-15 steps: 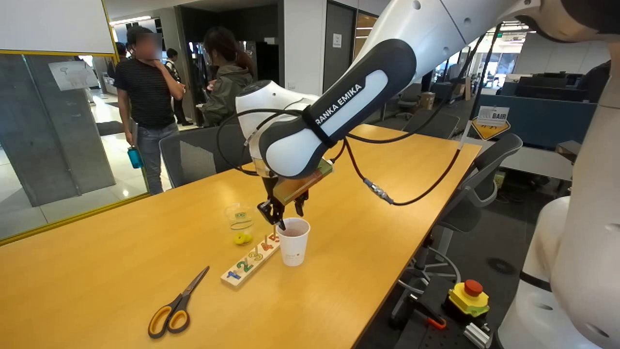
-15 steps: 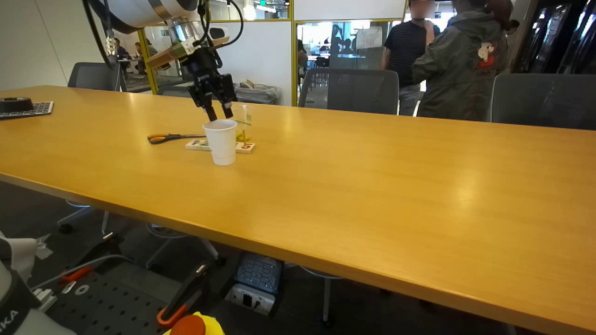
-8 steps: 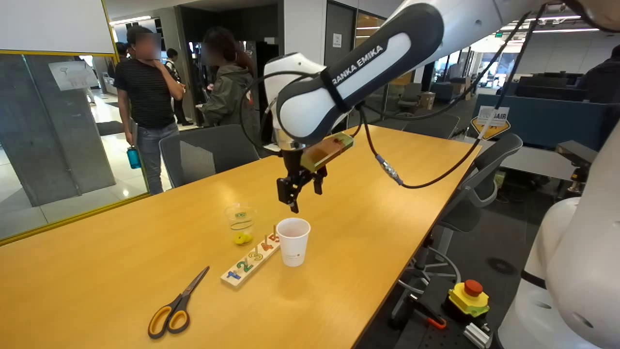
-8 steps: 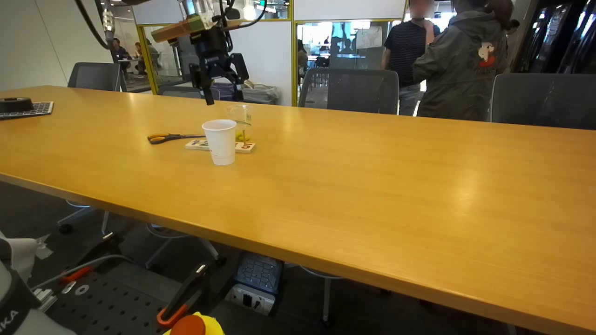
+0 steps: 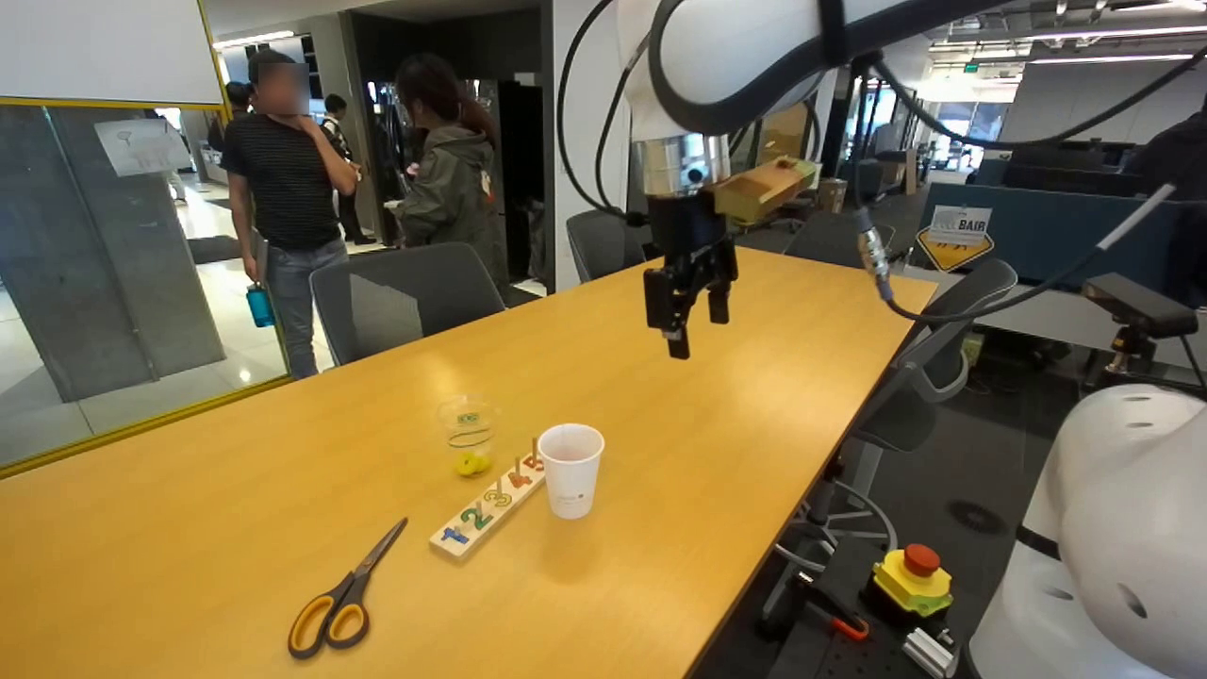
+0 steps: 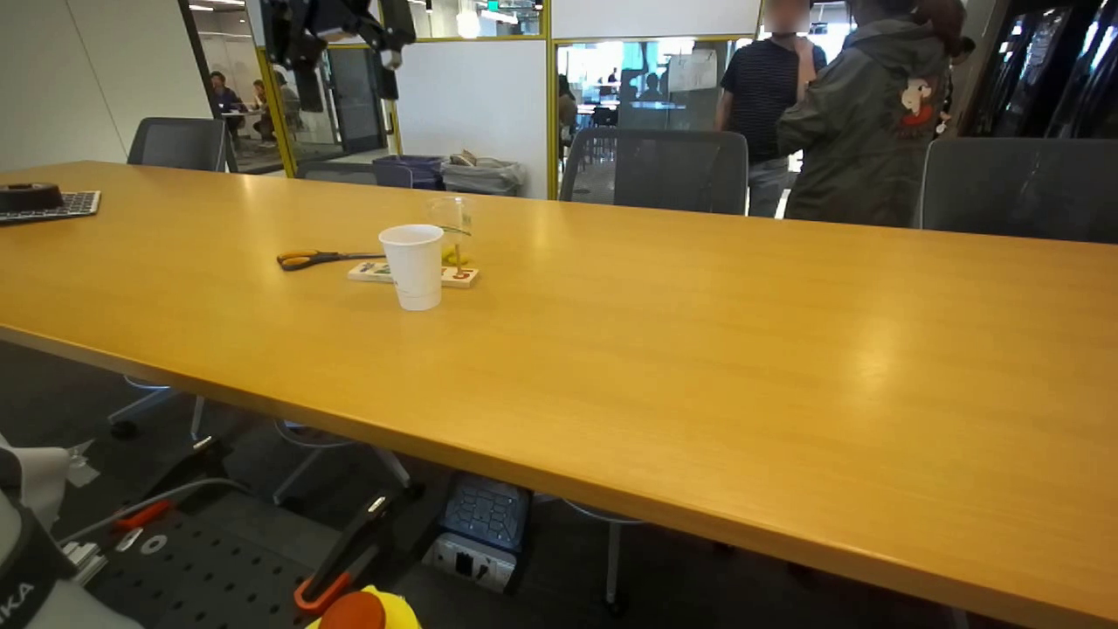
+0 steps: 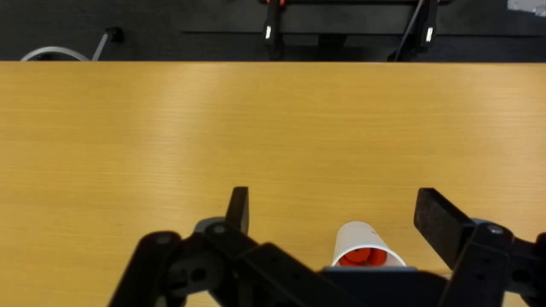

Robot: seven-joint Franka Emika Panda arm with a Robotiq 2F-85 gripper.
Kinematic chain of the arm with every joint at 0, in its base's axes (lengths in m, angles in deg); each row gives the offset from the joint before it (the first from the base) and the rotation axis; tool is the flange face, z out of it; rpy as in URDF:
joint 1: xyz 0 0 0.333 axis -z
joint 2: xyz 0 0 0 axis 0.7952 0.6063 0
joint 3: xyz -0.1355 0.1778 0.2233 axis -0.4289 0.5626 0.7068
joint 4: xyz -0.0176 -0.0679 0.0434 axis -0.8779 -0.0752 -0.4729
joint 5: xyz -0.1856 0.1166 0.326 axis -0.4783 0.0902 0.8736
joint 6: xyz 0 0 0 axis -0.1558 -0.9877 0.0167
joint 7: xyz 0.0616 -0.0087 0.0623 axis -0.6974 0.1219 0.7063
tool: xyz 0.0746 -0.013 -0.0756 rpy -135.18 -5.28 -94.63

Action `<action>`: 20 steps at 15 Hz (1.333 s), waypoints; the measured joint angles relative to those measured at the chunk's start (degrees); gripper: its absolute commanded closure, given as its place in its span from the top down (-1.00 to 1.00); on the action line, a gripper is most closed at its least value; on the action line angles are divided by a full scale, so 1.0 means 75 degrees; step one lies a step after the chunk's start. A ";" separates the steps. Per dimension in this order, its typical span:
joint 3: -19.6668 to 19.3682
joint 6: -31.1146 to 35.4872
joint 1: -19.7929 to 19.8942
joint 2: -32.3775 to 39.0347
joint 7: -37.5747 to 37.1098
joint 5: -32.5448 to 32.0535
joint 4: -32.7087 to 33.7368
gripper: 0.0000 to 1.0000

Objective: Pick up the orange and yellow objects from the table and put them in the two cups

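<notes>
The white cup [image 5: 571,486] stands upright on the table in both exterior views. In the wrist view, several orange pieces [image 7: 357,255] lie inside this white cup [image 7: 359,236], partly cut off by the gripper's body. Behind the white cup is the short clear cup [image 5: 468,421], with yellow pieces [image 5: 471,463] at its bottom. My gripper [image 5: 699,332] hangs high above the table, beyond the cups and apart from both. Its fingers [image 7: 441,221] are spread wide in the wrist view with nothing between them. No orange or yellow piece shows loose on the table.
A wooden number strip with upright pegs [image 5: 490,505] lies beside the white cup. Scissors [image 5: 347,594] with orange-yellow handles rest near it. A keyboard [image 6: 79,204] is at the table's far end. Chairs [image 5: 405,292] and two people [image 5: 292,189] stand beyond the table.
The gripper was at the white cup's rim with its fingers closer together. It has opened wider, then risen and moved away from the cups. Cups, strip and scissors have stayed put.
</notes>
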 measured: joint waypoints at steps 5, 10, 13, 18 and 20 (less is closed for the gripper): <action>-0.0234 -0.0925 0.0004 -0.1779 0.0192 0.0158 -0.0253 1.00; -0.0856 -0.0990 0.0101 -0.2854 0.0481 0.0396 -0.0643 1.00; -0.1097 -0.0976 0.0247 -0.3208 0.0799 0.0395 -0.0943 1.00; -0.1434 -0.0817 0.0432 -0.3322 0.1310 0.0374 -0.1190 1.00; -0.1502 -0.0739 0.0479 -0.3314 0.1421 0.0328 -0.1251 1.00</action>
